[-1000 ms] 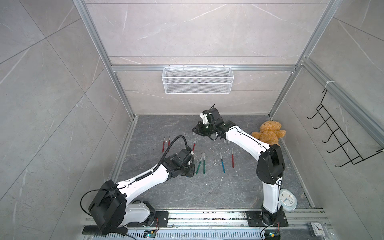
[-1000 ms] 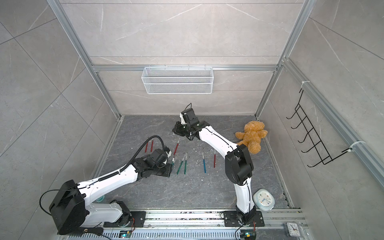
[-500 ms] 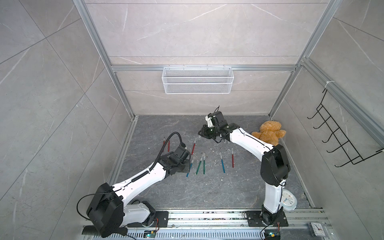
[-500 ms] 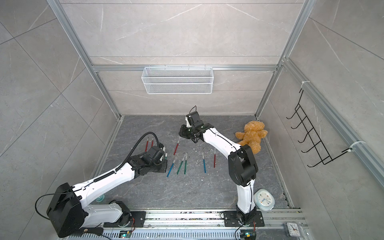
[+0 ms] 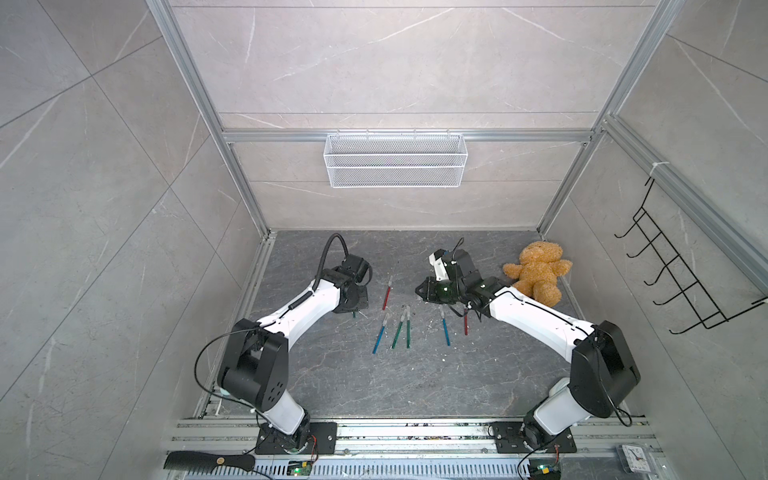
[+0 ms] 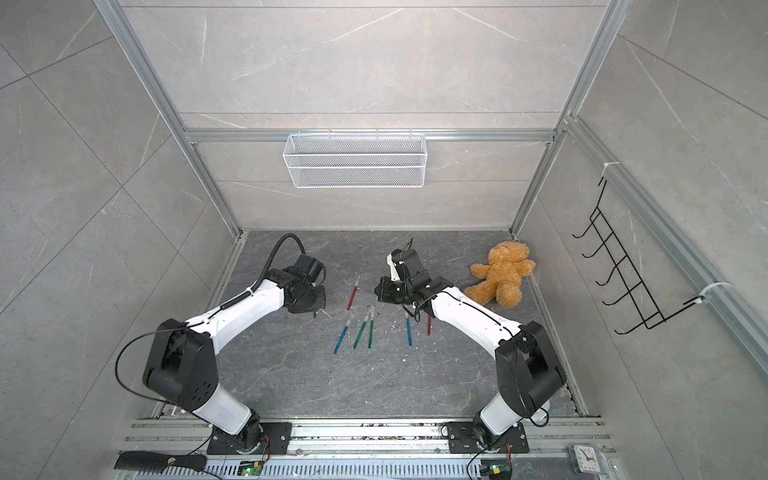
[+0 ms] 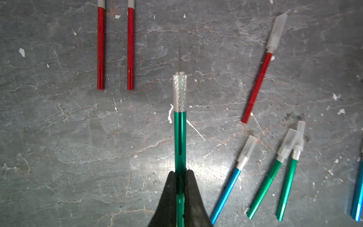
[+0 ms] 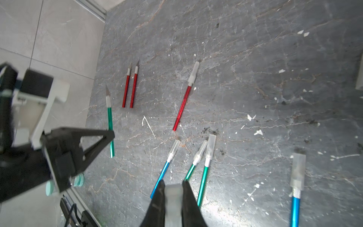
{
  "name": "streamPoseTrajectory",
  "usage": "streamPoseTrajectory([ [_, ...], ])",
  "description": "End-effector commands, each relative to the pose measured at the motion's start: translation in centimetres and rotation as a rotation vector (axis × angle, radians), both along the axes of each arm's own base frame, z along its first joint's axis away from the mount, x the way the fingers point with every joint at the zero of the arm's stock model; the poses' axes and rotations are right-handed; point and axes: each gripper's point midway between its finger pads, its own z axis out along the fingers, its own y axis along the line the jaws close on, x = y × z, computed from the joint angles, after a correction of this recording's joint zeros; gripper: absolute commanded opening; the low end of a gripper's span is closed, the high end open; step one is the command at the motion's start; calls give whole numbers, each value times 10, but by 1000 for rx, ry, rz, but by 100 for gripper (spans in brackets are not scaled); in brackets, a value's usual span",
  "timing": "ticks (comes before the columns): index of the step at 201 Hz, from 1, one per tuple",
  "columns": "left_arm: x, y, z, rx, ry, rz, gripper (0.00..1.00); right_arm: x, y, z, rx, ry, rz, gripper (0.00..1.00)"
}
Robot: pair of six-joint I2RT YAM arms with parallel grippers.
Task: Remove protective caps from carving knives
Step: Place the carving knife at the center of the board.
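The left tool (image 7: 179,174) was clenched on a green carving knife (image 7: 180,137) with a bare blade, held above the surface (image 7: 59,157). The right tool (image 8: 172,183) gripped a translucent protective cap (image 8: 172,200) between its fingers. A capped red knife (image 7: 259,82) lay alone mid-surface. On the left arm's side of it lay two bare red knives (image 7: 100,49), side by side but apart, and the left arm hid them in both top views. Nearer the robot's base from it lay a capped blue knife (image 7: 229,188) and two capped green knives (image 7: 265,186), their caps touching. Farther toward the right arm lay a second capped blue knife (image 8: 295,208). A red knife (image 5: 466,325) there was partly covered by that arm. A teddy bear (image 5: 536,270) sat on that same side, well apart.
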Motion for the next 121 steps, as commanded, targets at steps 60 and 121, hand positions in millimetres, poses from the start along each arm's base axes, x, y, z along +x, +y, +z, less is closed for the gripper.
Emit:
streamPoseTrajectory([
  [60,59,20,-21,136,59,-24,0,-23,20,-16,46,-56,112,0],
  [121,86,37,-44,139,97,-21,0,-28,23,-8,69,-88,128,0],
])
